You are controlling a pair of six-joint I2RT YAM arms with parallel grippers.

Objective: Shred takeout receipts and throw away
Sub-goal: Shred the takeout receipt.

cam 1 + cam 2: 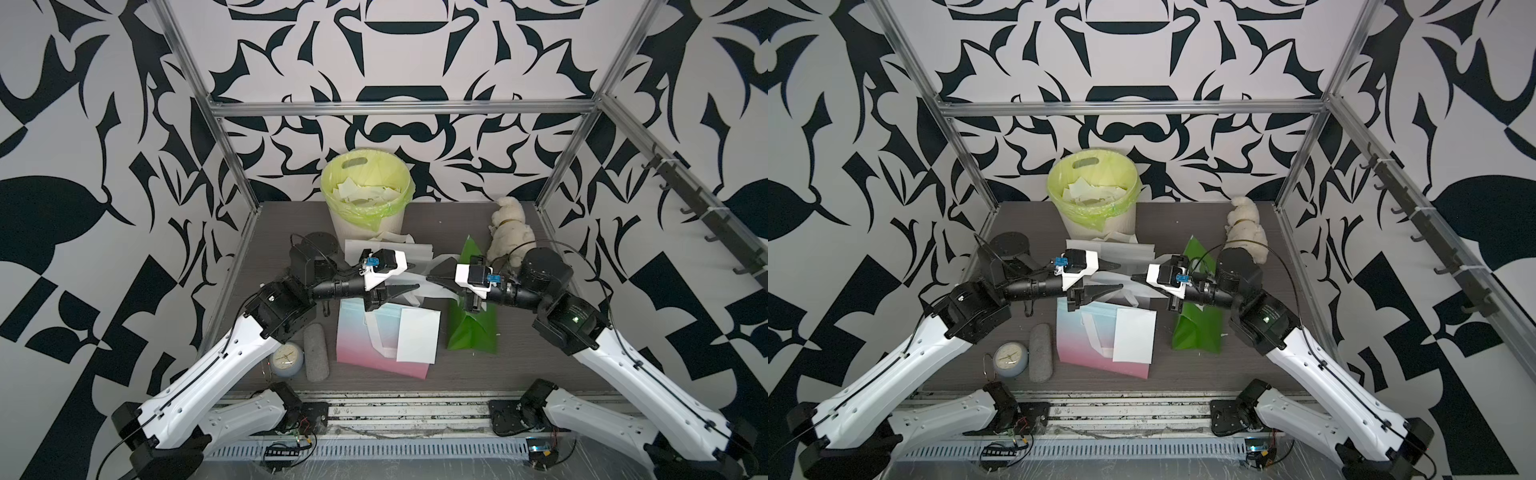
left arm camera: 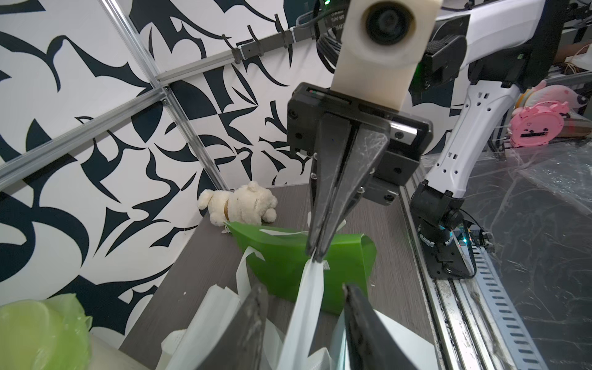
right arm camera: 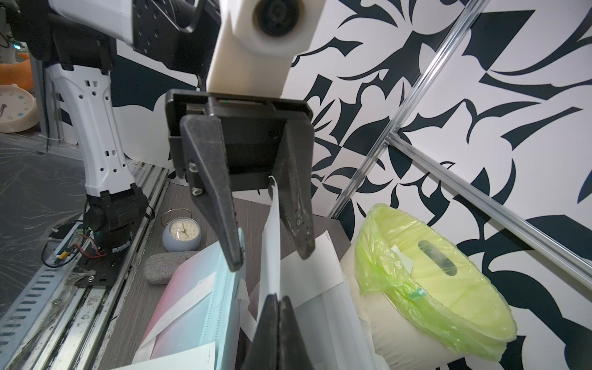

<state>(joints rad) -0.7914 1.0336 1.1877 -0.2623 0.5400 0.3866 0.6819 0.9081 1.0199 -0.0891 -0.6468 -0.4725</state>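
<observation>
Table centre, seen from above with 12 o'clock at the far wall.

- Right gripper (image 2: 315, 256): fingers clenched tip to tip on a receipt strip (image 2: 304, 298), a thin white band pinched at its end. A small tag sits just beside the tips; its print is too small to read.
- Left gripper (image 3: 270, 259): fingers released and spread apart. The strip runs between them, its upper end lying against the inner face of one finger; the other finger stands clear of it.
- The two grippers face each other nose to nose, raised above the table.
- Receipt sheet (image 1: 417, 336): whole, flat, plain white face, no legible print. It lies at 6 o'clock from the grippers, on the gift bag (image 1: 357, 340) (pink-to-blue) and overlapping that bag's 3 o'clock edge.
- Torn scraps (image 1: 365, 193): a heap of white pieces inside the bin (image 1: 361, 226) at 12 o'clock. The bin's yellow-green liner (image 3: 432, 298) carries a small green-blue mark, not readable.
- White tote (image 1: 1133, 253): beneath the grippers, between bin and gift bag.
- Green bag (image 1: 473, 328): lying at 3 o'clock from the gift bag.
- Plush toy (image 1: 509, 232): at 2 o'clock, near the far corner.
- Clock (image 1: 286, 359) at 8 o'clock; dial numerals too small to read. Grey oblong case (image 1: 316, 353) just beside it.
</observation>
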